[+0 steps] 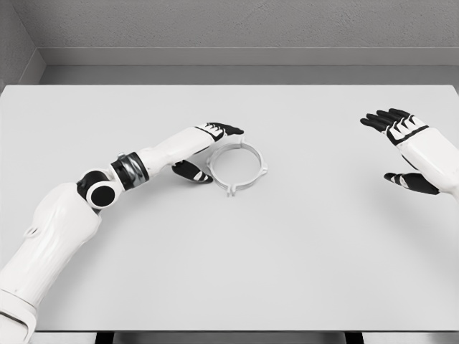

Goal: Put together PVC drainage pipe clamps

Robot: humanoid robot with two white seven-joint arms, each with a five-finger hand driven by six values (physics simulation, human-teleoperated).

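A white ring-shaped pipe clamp (237, 165) lies flat on the table, near the centre, with small tabs at its lower and right edges. My left hand (209, 150) reaches in beside the ring's left rim, its fingers (224, 130) over the upper left edge and its thumb (191, 172) just outside the lower left edge. That hand is spread and does not grip the ring. My right hand (400, 150) hovers far to the right, open, palm facing left, holding nothing.
The white table (229, 258) stretches wide around the clamp. Its far edge stops short of a grey wall, and the front edge runs along the bottom of the view.
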